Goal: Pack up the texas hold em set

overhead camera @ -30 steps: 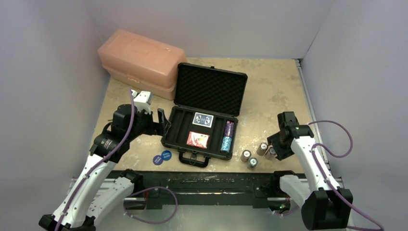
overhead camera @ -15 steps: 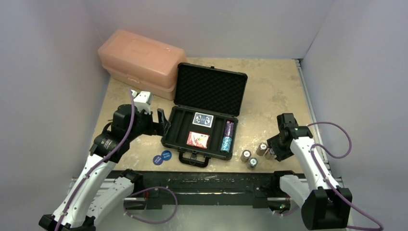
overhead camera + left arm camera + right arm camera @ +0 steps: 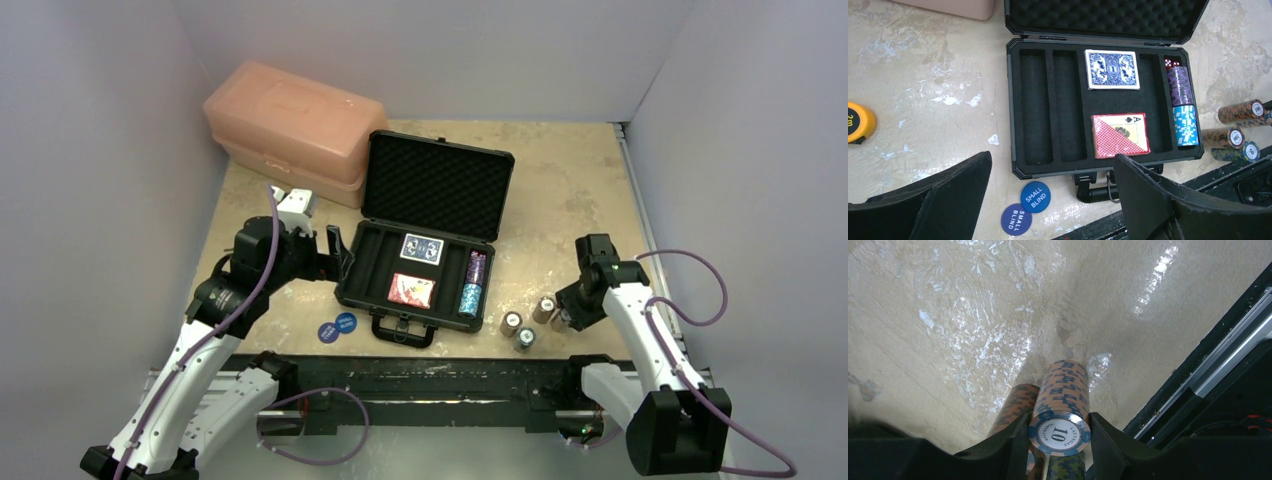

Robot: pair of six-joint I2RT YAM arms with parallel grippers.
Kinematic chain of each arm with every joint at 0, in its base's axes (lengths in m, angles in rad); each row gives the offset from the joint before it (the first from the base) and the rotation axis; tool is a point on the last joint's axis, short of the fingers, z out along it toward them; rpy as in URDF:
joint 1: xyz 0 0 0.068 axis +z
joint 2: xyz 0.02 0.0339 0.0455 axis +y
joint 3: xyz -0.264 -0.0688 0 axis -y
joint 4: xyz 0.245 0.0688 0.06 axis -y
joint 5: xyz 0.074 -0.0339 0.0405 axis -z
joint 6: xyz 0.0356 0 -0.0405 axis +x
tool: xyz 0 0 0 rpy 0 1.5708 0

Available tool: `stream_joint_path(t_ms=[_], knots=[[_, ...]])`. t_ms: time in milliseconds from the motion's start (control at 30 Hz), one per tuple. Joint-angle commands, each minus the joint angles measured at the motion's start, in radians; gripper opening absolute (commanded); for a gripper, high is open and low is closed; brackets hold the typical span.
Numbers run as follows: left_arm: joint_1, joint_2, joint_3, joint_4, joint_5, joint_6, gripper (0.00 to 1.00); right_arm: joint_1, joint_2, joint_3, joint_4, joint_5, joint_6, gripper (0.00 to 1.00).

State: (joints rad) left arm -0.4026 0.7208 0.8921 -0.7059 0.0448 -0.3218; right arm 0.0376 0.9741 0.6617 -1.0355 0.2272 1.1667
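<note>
The black briefcase (image 3: 350, 290) lies open; its foam tray holds a blue deck (image 3: 421, 249), a red deck (image 3: 411, 290), a purple chip stack (image 3: 476, 267) and a light blue chip stack (image 3: 470, 298). Two blue discs (image 3: 337, 327) lie on the table by the handle. My right gripper (image 3: 1059, 432) is shut on a brown and blue chip stack (image 3: 1063, 390) marked 10, standing on the table right of the case (image 3: 560, 318). Three more stacks (image 3: 518, 326) stand beside it. My left gripper (image 3: 1048, 200) is open and empty, above the case's left front corner (image 3: 1010, 100).
A large pink plastic box (image 3: 295, 125) sits at the back left, touching the case's lid. A yellow tape measure (image 3: 858, 122) lies left of the case. The black rail (image 3: 440, 375) runs along the near table edge, close to the chip stacks.
My right wrist has shifted slightly at the chip stacks. The left arm and the case have not moved.
</note>
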Motion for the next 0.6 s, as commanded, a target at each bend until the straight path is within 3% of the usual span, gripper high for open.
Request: stream_joint_path(t_ms=[0, 200, 567], knots=[[-0.007, -0.001, 0.039, 0.014, -0.008, 0.007, 0.91, -0.005, -0.014, 0.027, 0.031, -0.008, -0.036, 0.18], [-0.008, 0.003, 0.038, 0.015, -0.008, 0.007, 0.91, -0.005, -0.038, 0.089, -0.011, 0.073, -0.045, 0.0], [-0.015, 0.0, 0.039, 0.01, -0.038, 0.017, 0.91, -0.005, -0.025, 0.248, -0.08, 0.207, -0.094, 0.0]])
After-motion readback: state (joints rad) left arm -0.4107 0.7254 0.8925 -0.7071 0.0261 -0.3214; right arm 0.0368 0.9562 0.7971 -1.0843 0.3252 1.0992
